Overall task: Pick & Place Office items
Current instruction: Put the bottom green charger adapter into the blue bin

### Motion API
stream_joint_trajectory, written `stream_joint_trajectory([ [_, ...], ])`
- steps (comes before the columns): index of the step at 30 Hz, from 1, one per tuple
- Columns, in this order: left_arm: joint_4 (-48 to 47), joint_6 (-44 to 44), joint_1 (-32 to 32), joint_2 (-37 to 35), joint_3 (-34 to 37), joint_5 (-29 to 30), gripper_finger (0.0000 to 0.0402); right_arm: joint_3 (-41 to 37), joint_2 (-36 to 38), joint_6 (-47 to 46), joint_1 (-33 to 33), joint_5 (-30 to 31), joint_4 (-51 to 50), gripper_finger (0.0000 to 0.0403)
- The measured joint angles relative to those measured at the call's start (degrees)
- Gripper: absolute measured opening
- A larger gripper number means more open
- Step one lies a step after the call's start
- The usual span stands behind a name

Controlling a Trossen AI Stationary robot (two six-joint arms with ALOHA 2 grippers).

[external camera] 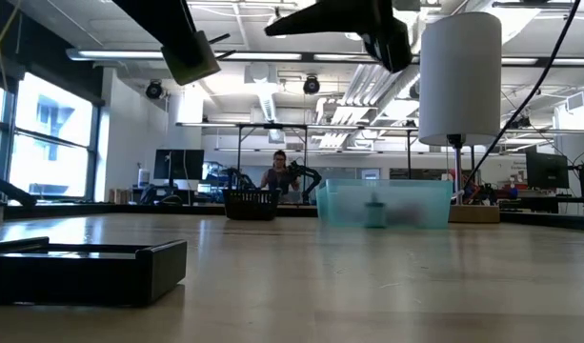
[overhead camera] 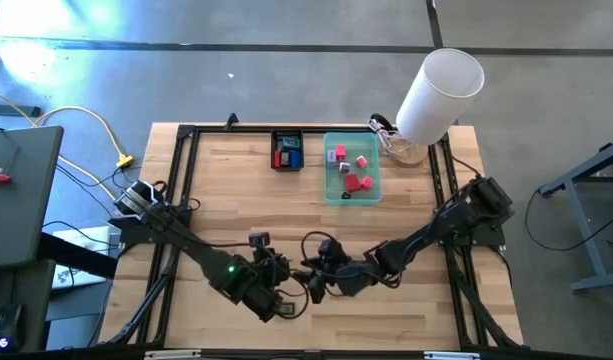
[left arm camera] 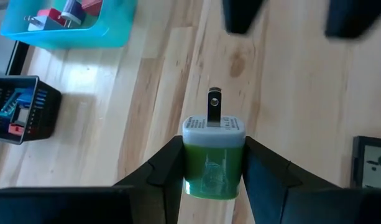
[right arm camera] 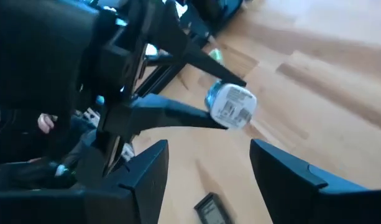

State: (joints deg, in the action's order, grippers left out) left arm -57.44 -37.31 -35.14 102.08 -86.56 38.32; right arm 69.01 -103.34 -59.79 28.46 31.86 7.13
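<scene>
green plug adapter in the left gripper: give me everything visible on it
The green plug adapter is a small blocky charger: glossy translucent green body, pale grey face with faint print, and a dark metal prong sticking out of that face. It sits clamped between the left gripper's two dark fingers, prong pointing away from the wrist, held above the bare wooden table. Nothing else touches it. The right wrist view shows its labelled end.

2 black jointed arms, cables alongside, 1 green light.

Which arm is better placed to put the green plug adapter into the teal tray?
Left. Its fingers are shut on the green plug adapter. The right gripper is open and empty beside it.
</scene>
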Motion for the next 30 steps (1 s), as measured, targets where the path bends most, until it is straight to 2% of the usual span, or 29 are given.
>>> stream_joint_trajectory([
  [4, 0.01, 0.39, 0.68, 0.0, 0.01, 0.05, 0.0126, 0.0, 0.01, -2.69, -2.53, -5.41, -0.08, 0.0214],
  [14, 0.7, 1.69, 1.68, 0.0, 0.0, 0.88, 0.0126, 0.0, 0.01, -4.06, -6.67, -10.9, -1.3, 0.0214],
  [30, 6.51, 7.12, 4.78, 0.0, 0.02, 1.1, 0.0126, -0.04, 0.03, -4.72, -9.1, -13.2, -2.42, 0.0214],
])
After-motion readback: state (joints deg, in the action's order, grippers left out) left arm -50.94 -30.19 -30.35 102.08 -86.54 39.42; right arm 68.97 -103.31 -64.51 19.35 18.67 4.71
